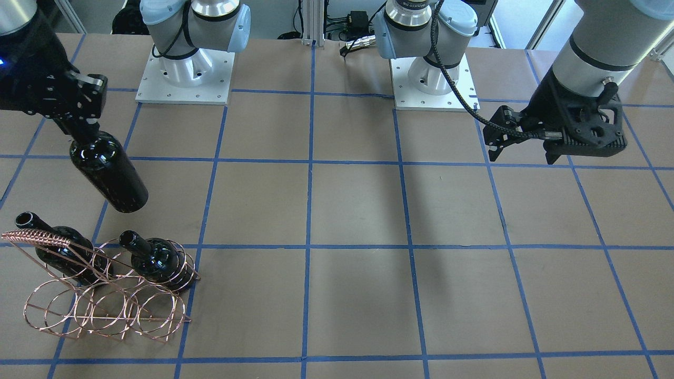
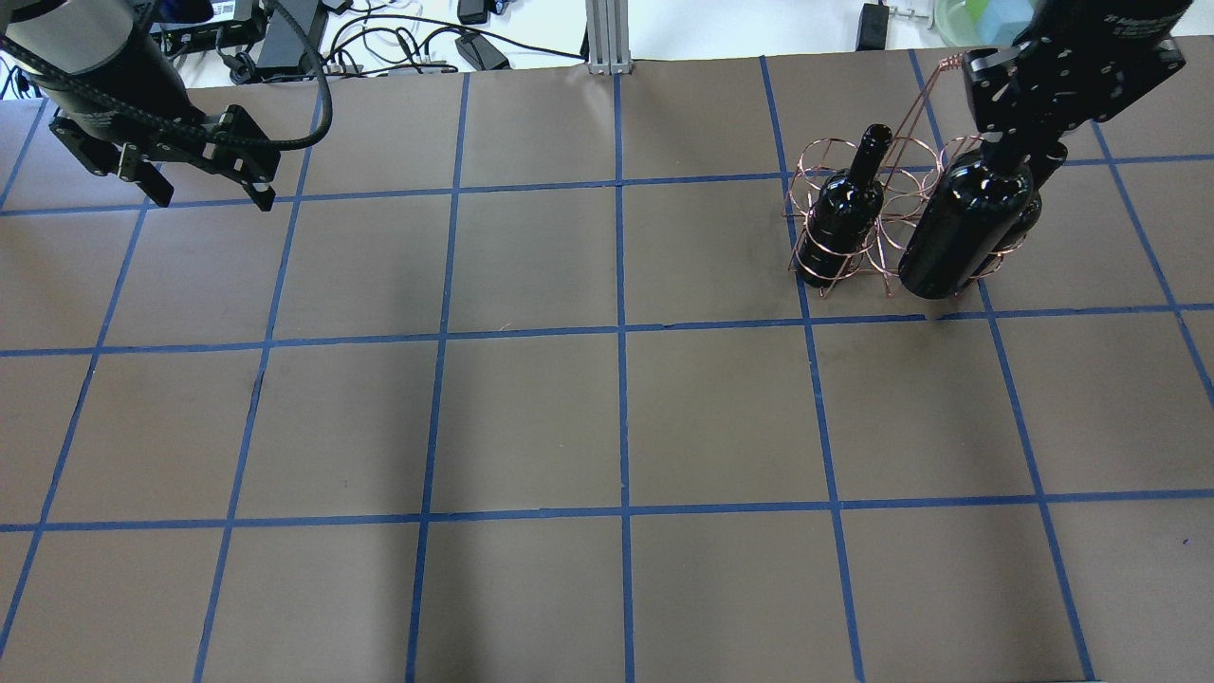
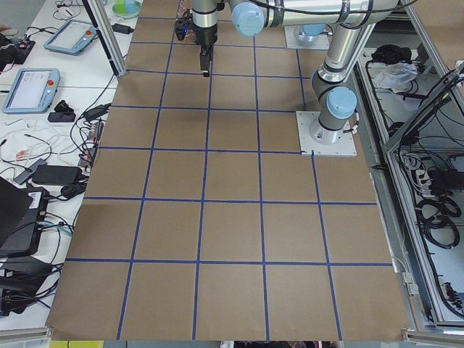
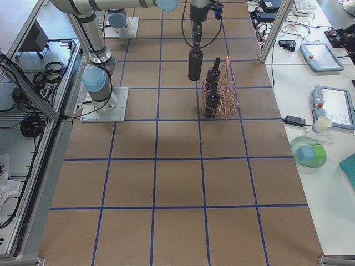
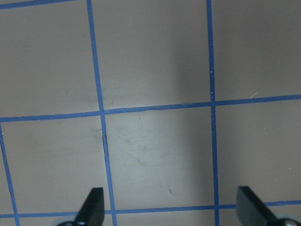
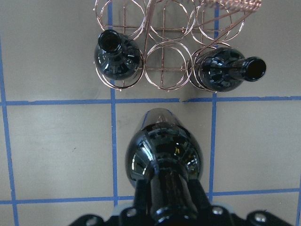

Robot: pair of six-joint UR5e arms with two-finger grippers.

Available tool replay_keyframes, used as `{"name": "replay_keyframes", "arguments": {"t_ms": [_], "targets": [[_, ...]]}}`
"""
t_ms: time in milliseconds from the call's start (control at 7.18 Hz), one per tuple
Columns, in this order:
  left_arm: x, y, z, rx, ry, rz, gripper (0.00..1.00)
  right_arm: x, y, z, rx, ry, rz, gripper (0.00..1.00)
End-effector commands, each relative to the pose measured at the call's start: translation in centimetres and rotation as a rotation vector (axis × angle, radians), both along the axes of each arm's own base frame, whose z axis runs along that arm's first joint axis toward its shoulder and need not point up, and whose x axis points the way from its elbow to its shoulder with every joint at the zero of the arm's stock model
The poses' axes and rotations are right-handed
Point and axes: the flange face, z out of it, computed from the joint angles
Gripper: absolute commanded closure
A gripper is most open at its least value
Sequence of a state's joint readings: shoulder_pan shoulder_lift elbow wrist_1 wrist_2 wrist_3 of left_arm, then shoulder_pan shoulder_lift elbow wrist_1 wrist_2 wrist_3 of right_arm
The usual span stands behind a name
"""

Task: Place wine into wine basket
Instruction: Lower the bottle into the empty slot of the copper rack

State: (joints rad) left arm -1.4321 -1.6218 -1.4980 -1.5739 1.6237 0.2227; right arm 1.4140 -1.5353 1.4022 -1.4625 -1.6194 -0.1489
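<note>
My right gripper (image 1: 79, 126) is shut on the neck of a near-black wine bottle (image 1: 108, 173) and holds it upright above the table. The copper wire wine basket (image 1: 105, 310) stands just beyond it. In the right wrist view the held bottle (image 6: 164, 160) hangs short of the basket (image 6: 162, 43), facing the empty middle ring. Two more bottles (image 6: 115, 56) (image 6: 225, 70) stand in the left and right rings. Overhead, the held bottle (image 2: 967, 223) overlaps the basket (image 2: 820, 156) and partly hides one bottle. My left gripper (image 2: 209, 194) is open and empty, far off.
The brown table (image 2: 531, 417) carries a blue tape grid. The two arm bases (image 1: 184, 73) (image 1: 432, 79) stand on its robot side. Cables and a metal post (image 2: 607, 38) line the far edge. The left wrist view shows only bare table (image 5: 155, 141).
</note>
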Motion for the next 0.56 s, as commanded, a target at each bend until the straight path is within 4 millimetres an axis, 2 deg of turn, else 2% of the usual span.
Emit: {"name": "replay_keyframes", "arguments": {"t_ms": [0, 139, 418], "targets": [[-5.3, 1.6, 1.4, -0.034, -0.003, 0.001, 0.00, -1.9, -4.6, -0.3, -0.020, -0.028, -0.009, 1.00], [-6.7, 2.2, 1.9, -0.047, 0.002, 0.037, 0.00, -2.2, -6.3, -0.8, -0.017, -0.029, -0.011, 1.00], [-7.1, 2.6, 1.8, -0.044, 0.013, 0.031, 0.00, -2.6, -8.6, -2.7, -0.038, -0.025, -0.005, 1.00]]}}
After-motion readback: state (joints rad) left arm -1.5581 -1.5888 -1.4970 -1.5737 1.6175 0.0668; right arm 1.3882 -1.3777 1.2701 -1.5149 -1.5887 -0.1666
